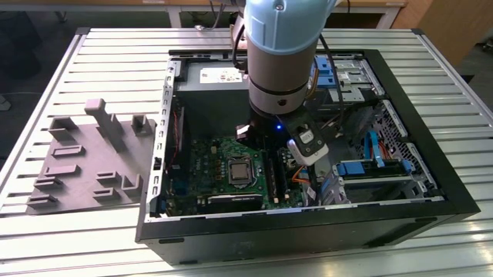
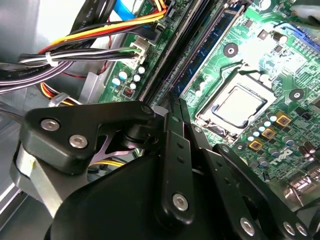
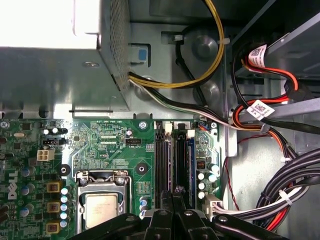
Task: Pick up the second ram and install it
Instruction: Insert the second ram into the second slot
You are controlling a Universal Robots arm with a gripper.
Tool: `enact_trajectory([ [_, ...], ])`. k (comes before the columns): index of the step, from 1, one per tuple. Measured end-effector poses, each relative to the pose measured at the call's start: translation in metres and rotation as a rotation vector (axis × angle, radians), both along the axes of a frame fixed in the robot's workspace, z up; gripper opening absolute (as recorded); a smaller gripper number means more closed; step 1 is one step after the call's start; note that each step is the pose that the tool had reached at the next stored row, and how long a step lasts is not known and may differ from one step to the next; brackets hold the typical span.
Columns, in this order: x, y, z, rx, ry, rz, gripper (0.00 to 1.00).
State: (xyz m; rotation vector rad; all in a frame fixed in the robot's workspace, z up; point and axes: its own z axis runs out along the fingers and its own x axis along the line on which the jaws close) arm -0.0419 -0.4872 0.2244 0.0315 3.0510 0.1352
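The gripper [image 3: 176, 200] is lowered inside the open computer case [image 1: 431, 190], right over the long black slots [image 3: 162, 165] of the green board [image 3: 110, 145]. Its fingers [image 2: 175, 125] are closed together on the thin edge of the second ram [image 2: 210, 45], which is standing in a slot. A silver chip [image 3: 100, 210] sits nearby, and cables [image 3: 175, 85] are bunched beside the slots.

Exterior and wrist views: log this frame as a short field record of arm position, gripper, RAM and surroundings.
arm: reaching down into the open computer case
gripper: closed, over the memory slots of the green motherboard
second ram: thin dark stick edge-on between the fingertips, above the slots
processor socket: beside the slots, uncovered
outside the case: grey plastic block at the exterior view's left, on the slatted table
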Motion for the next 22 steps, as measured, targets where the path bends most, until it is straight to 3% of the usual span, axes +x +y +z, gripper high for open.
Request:
enact_trajectory([
  [18,0.0001,-0.0009,-0.0006,-0.0005,-0.0001,0.0,0.11],
  [22,0.0001,-0.0007,-0.0014,-0.0052,0.0001,0.0,0.11],
])
